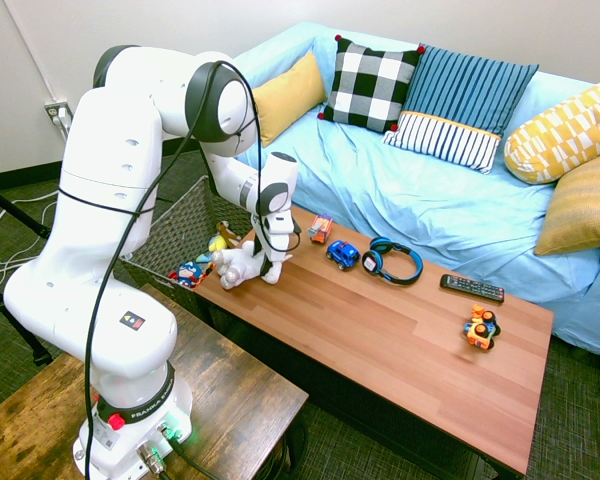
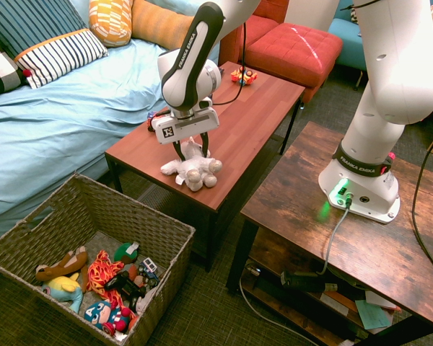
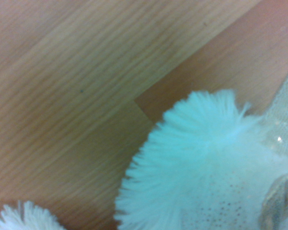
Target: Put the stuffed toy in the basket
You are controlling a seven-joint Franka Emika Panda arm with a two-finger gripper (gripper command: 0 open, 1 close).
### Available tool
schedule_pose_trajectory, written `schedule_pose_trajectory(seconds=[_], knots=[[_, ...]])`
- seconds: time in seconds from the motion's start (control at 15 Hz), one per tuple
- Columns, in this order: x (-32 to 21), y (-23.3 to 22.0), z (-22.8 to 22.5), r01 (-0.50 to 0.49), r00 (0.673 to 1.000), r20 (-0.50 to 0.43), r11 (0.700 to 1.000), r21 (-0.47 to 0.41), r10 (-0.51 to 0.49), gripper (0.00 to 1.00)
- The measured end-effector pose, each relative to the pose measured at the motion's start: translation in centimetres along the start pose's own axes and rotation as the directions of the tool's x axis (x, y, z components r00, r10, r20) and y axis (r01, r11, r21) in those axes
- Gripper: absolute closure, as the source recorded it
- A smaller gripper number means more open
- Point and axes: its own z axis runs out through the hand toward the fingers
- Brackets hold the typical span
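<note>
Straddling the stuffed toy (image 2: 193,167), the gripper (image 2: 190,153) points steeply down over it, its two dark fingers (image 2: 179,151) standing apart on either side of the fluffy body. The jaws are not yet clamped; no firm hold can be made out. The toy lies on the coffee table (image 2: 252,115), near the table's end edge that faces the basket (image 2: 94,213), still resting on the wood. The wrist view shows white fur (image 3: 206,158) close against the table grain.

The basket sits on the floor below and beyond that table end, already holding several other soft toys.

Risks, as judged from this moment:
- Soft pile compresses; the fingers may close on fur alone, not on the body, and the toy could slip out on the lift.
- Grip looks off-centre toward the back of the animal; legs and head could sag and swing, shifting the toy in the jaws.
- The toy is close to the table edge; a nudge while closing could push it off onto the floor short of the basket.
- Carried too low, a dangling leg could catch the basket's near rim.
</note>
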Motion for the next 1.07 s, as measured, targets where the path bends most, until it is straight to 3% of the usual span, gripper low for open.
schedule_pose_trajectory(seconds=[0.67,0.87,1.07], knots=[[-1.0,-0.1,-1.3,0.092,0.996,-0.012,0.992,0.082,-0.091,1.0],[-2.6,0.5,-4.0,0.195,0.98,-0.055,0.971,0.136,-0.189,1.0],[-5.3,1.0,-9.2,0.329,0.937,-0.179,0.929,0.168,-0.299,1.0]])
